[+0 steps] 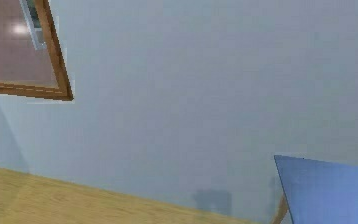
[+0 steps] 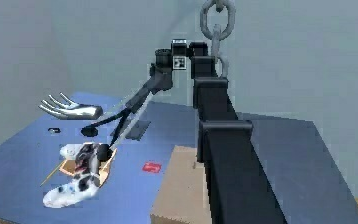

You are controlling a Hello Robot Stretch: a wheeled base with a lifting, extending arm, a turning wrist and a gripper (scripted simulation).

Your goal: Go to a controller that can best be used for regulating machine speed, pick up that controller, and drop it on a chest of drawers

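Observation:
In the arm side view my dark arm (image 2: 222, 140) rises from the bottom edge to two white marked squares. From there the gripper (image 2: 109, 133) slants down and left over a blue tabletop (image 2: 27, 150). A dark flat oblong thing (image 2: 137, 131), perhaps the controller, lies on the table just right of the fingers. A white, black and orange heap (image 2: 80, 170) lies below the fingers. With things on the table at and behind its far end, I cannot tell whether the gripper holds anything.
A silver fork-like thing (image 2: 72, 106) lies at the table's far left, a cardboard box (image 2: 182, 185) stands beside the arm, and a small red thing (image 2: 151, 168) lies near it. A grey chain link (image 2: 217, 22) hangs above. The forward view has a wood-framed picture (image 1: 27, 50), wooden floor (image 1: 47, 200) and a blue table corner (image 1: 327, 190).

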